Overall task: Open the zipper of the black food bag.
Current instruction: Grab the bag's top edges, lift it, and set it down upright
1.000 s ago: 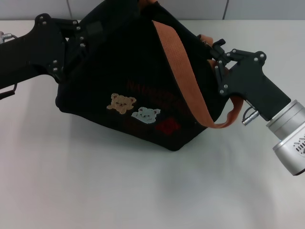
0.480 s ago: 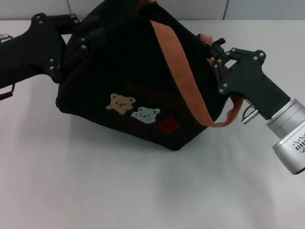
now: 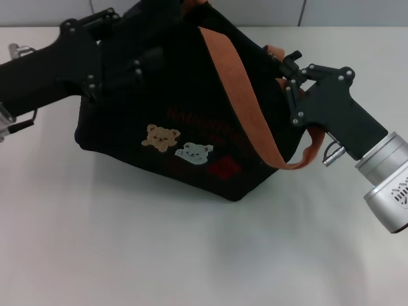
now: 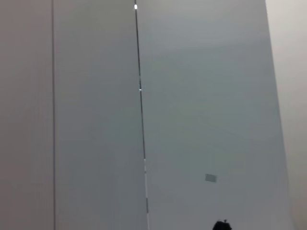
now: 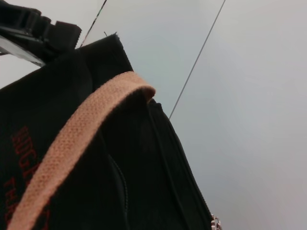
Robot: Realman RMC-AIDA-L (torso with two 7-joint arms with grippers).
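Note:
The black food bag (image 3: 191, 121) stands mid-table, with bear patches and red lettering on its near side and an orange-brown strap (image 3: 242, 95) draped over it. My left gripper (image 3: 137, 60) lies against the bag's upper left, near the top edge. At the bag's right end is my right gripper (image 3: 287, 75), touching the fabric. The right wrist view shows the bag (image 5: 72, 182) close up, with the zipper (image 5: 184, 167) running as a black line along the top edge to a small silver metal piece (image 5: 216, 223). The left wrist view shows only wall.
The white table (image 3: 159, 255) stretches in front of the bag. A grey panelled wall (image 3: 344, 11) runs behind the table's far edge. A loop of the strap (image 3: 312, 150) hangs under the right gripper's body.
My left arm has moved right and farther back along the bag's top. The bag's upper left has shifted slightly with it. The right arm has not moved.

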